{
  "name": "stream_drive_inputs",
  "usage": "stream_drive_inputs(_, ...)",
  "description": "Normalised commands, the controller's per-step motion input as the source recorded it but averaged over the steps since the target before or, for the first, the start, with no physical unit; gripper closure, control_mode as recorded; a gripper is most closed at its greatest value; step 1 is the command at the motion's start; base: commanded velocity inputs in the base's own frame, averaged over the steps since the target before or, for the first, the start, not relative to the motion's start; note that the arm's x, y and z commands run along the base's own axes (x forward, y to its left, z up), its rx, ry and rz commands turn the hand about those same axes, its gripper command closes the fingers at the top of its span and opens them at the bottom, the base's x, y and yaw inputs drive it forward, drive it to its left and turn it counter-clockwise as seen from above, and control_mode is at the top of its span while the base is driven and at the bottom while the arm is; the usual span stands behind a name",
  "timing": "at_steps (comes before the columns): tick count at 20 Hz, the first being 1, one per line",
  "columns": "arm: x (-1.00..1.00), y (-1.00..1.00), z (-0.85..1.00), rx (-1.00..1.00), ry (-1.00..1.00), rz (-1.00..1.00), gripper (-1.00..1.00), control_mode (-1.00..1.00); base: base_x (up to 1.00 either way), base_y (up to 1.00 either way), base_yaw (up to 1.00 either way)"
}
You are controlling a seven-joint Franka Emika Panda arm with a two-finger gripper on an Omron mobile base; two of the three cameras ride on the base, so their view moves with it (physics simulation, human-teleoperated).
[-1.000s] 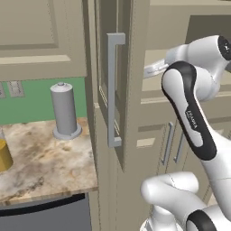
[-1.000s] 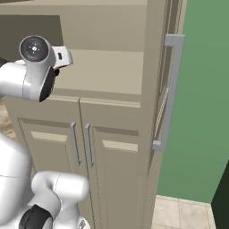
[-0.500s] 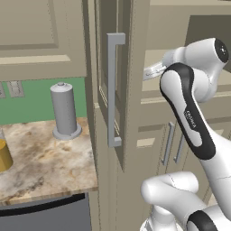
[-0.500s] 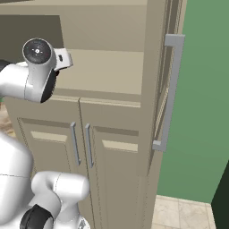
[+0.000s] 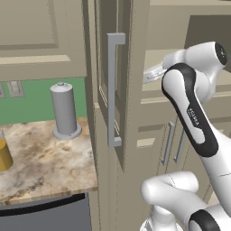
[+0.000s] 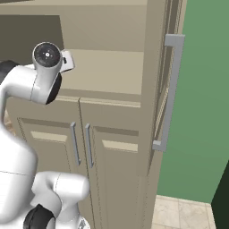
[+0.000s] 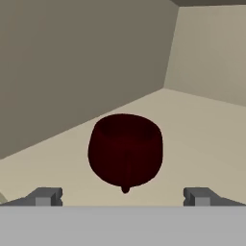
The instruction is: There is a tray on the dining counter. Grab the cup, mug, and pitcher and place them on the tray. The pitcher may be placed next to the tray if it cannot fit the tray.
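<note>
- Hand view: gripper (image 7: 123, 196) jaws wide apart, nothing between them; dark red mug (image 7: 125, 150) just ahead, centred between the fingertips, on a beige shelf inside a cabinet recess.
- Left base view, left to right: yellow-orange pitcher (image 5: 4, 154) at the frame edge on the marbled desk (image 5: 49, 169); grey canister (image 5: 64, 111) behind; cabinet door handle (image 5: 113, 88); arm reaching into the recess.

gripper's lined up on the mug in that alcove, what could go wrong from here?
1. The mug is squat and rounded; the open gripper could slip off its curved side or nudge it deeper.
2. The mug sits near the alcove's back corner, so an overshoot may hit the walls.
3. The tall cabinet door stands beside the arm and could be clipped on withdrawal.
</note>
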Motion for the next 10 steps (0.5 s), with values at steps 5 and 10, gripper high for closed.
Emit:
stream_drive_inputs(5, 0.22, 0.0, 0.0, 0.0, 0.0, 0.0, -1.0, -1.0, 0.0, 0.0, 0.0)
stream_drive_inputs(10, 0.22, 0.0, 0.0, 0.0, 0.0, 0.0, -1.0, -1.0, 0.0, 0.0, 0.0)
